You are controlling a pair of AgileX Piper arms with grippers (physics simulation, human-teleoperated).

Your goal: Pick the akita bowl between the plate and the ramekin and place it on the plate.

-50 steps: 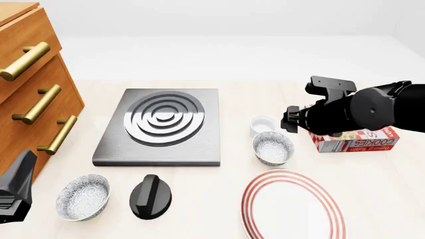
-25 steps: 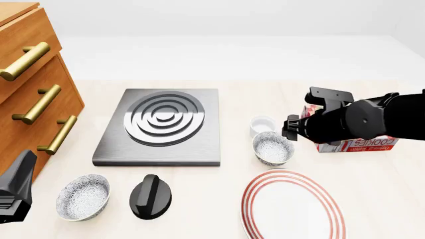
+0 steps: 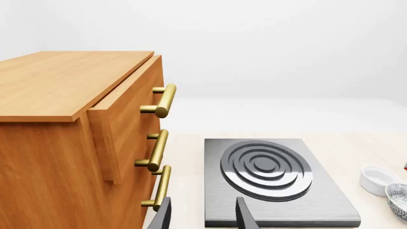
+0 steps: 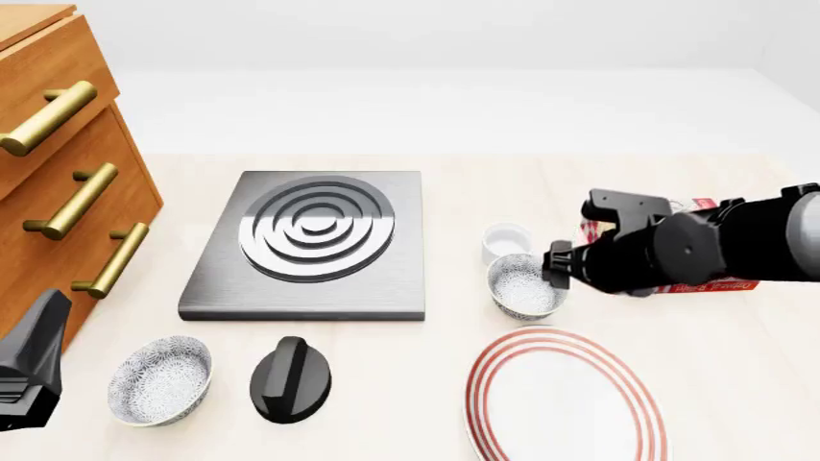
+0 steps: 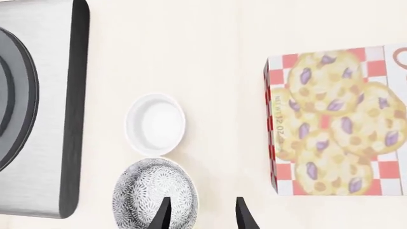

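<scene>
The akita bowl sits on the table between the white ramekin and the red-ringed plate. My right gripper hangs open just above the bowl's right rim. In the right wrist view one finger is over the rim and the other is over bare table beside it; nothing is held. The fingertips show in the front view. My left gripper is open and empty at the near left, by the cabinet.
A cookie box lies right of the bowl, partly behind the right arm. A steel burner slab fills the middle. A wooden drawer cabinet stands left. A second patterned bowl and a black knob sit near-left.
The right arm has come down and toward me, closing on the bowl's right rim and covering more of the cookie box. The left arm has not moved.
</scene>
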